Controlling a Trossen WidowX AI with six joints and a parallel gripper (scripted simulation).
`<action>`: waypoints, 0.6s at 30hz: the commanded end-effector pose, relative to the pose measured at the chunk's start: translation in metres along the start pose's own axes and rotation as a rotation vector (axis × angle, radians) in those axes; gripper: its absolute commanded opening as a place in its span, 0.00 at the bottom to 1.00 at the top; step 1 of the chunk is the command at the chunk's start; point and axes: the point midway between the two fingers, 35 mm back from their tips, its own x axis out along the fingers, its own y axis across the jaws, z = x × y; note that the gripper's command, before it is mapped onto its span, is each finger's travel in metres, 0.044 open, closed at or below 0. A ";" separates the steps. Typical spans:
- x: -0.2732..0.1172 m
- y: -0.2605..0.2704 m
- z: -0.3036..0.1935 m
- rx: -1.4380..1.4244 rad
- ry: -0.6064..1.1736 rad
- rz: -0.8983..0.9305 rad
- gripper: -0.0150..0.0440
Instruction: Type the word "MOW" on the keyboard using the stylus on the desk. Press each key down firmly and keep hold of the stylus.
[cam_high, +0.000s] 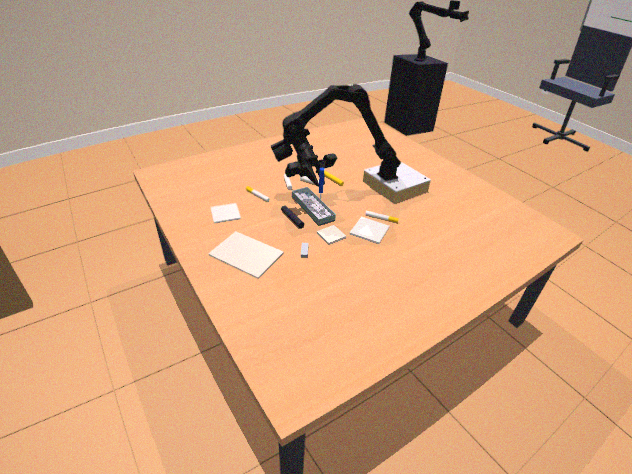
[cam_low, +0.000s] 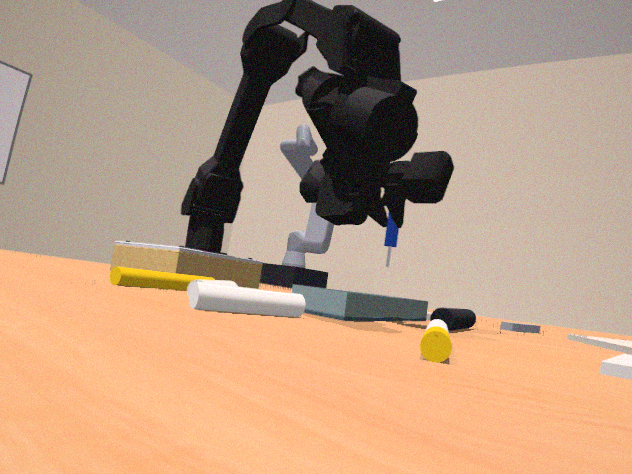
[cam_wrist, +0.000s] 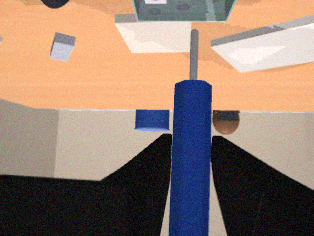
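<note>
My gripper (cam_high: 319, 182) (cam_low: 393, 223) (cam_wrist: 191, 143) is shut on the blue stylus (cam_high: 321, 176) (cam_low: 391, 235) (cam_wrist: 192, 165). The stylus points downward, with its thin grey tip free below the fingers. In the exterior view the tip hangs clearly above the keyboard (cam_high: 312, 205) (cam_low: 385, 307) (cam_wrist: 185, 15) and does not touch it. The keyboard lies flat with a dark green-grey case and pale keys. Only its near end shows at the top of the wrist view, beyond the tip. The key letters are too small and blurred to read.
A black cylinder (cam_high: 292, 216) (cam_low: 455, 318) lies beside the keyboard. A small square pad (cam_high: 331, 234) (cam_wrist: 155, 41), a larger pad (cam_high: 369, 230) (cam_wrist: 265, 50) and a grey block (cam_high: 304, 250) (cam_wrist: 63, 48) lie beyond its near end. White and yellow sticks lie around it.
</note>
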 end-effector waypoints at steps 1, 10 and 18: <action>0.001 0.003 0.002 -0.014 0.010 0.008 0.25; 0.016 0.002 0.027 -0.014 0.010 0.008 0.25; 0.018 0.005 0.030 -0.014 0.010 0.008 0.39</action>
